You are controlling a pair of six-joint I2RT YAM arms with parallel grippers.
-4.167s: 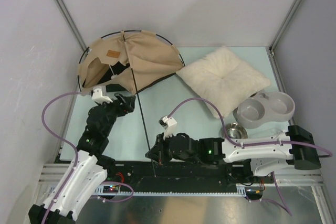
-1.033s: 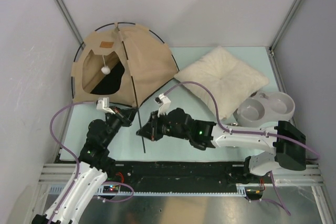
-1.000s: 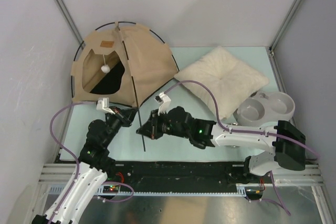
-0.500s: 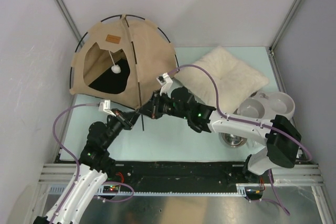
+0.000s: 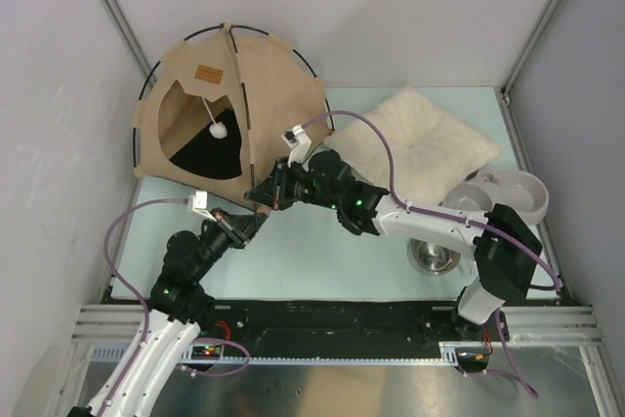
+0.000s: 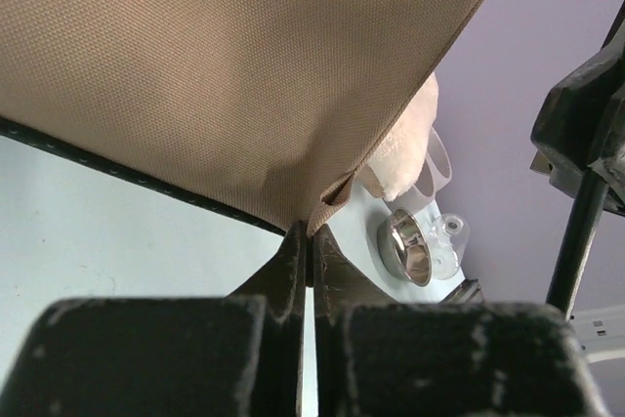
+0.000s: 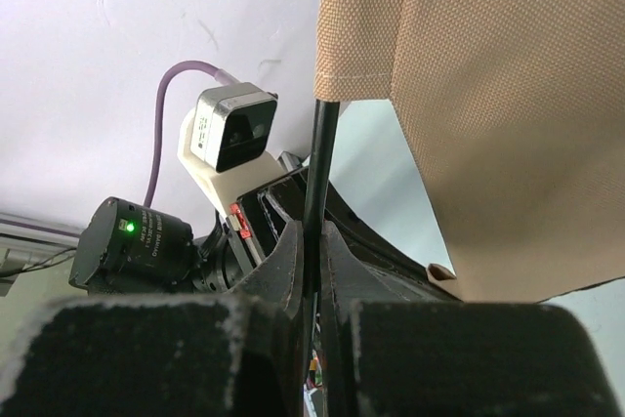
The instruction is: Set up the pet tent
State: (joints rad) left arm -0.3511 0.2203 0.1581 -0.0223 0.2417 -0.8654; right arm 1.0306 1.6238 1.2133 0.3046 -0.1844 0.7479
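The pet tent (image 5: 278, 95) stands as a tan dome at the back left, with its rounded doorway, white pom-pom (image 5: 219, 130) and dark floor facing the front. A thin black pole (image 5: 244, 114) runs down its front seam. My right gripper (image 5: 266, 196) is shut on that pole (image 7: 320, 163) just below the fabric's hem (image 7: 488, 95). My left gripper (image 5: 251, 221) sits right beside it, shut on the tent's bottom front corner (image 6: 332, 197). Its fingers (image 6: 289, 259) pinch the tan fabric there.
A fluffy cream pillow (image 5: 410, 144) lies right of the tent, partly under the right arm. A grey double bowl (image 5: 503, 197) and a steel bowl (image 5: 433, 254) sit at the right. Grey walls stand close behind and left of the tent.
The tent has risen from a slumped shape into a full dome. My right gripper has carried the pole's lower end up and left to the tent's front corner, next to the left gripper.
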